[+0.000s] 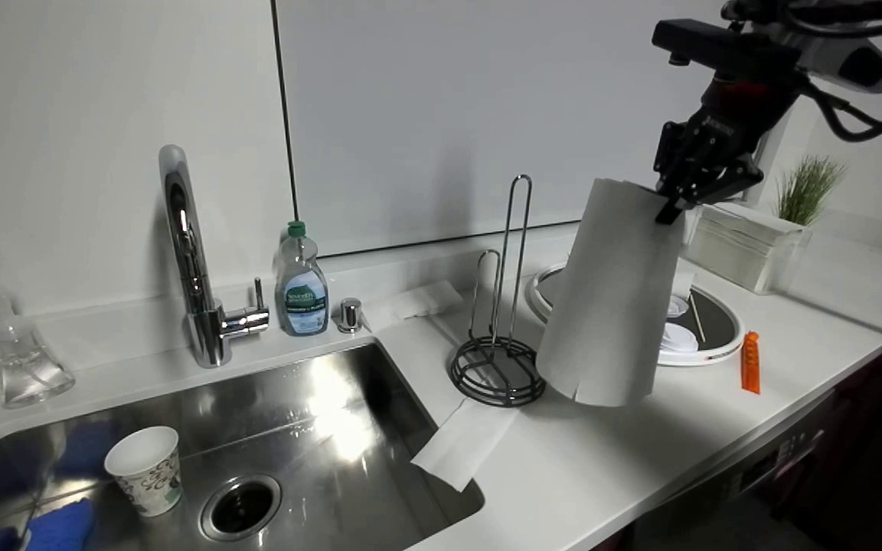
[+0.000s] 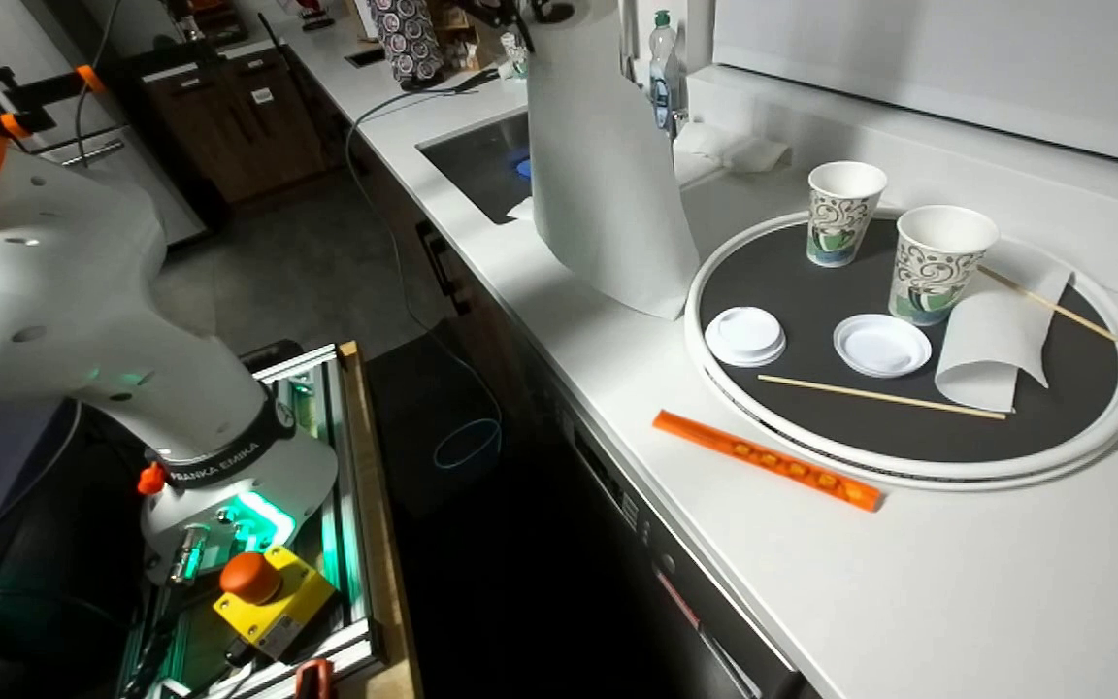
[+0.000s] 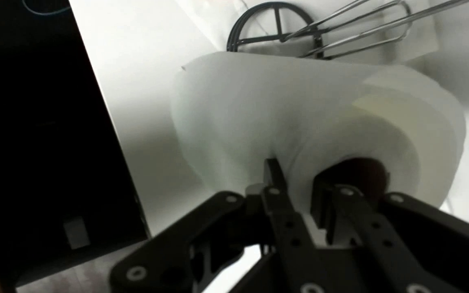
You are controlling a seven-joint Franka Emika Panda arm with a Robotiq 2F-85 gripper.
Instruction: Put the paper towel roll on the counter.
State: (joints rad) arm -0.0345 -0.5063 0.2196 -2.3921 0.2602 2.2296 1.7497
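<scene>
A: What is the robot gripper (image 3: 295, 173) holding?

B: A paper towel roll (image 1: 611, 298), off the wire stand (image 1: 498, 397) and just beside it. The jaws are clamped on the roll's wall at its upper end: 1 down the hollow centre, 1 against the outer sheets.

A: Why grip only the wall?

B: Most likely the whole roll is too wide to span, and the hollow gives 1 jaw a way in. The off-centre pinch may help explain the tilt, with the lower end leaning toward the stand.

A: Has it landed?

B: The roll is over the counter (image 1: 556, 474), on the stand's side toward a round tray (image 2: 908, 437). Whether its lower edge touches the counter, or brushes the stand, I cannot tell.

A: Why that side?

B: Presumably for dryness: the sink (image 1: 257, 405) lies on the stand's opposite side. The tray, bearing 2 upright cups (image 2: 840, 225) and 2 lids (image 2: 881, 346), sits near the stand too, so room looks tight.

A: And next?

B: The roll probably wants straightening before the jaws part; let go at this lean, it could topple against the stand.
</scene>
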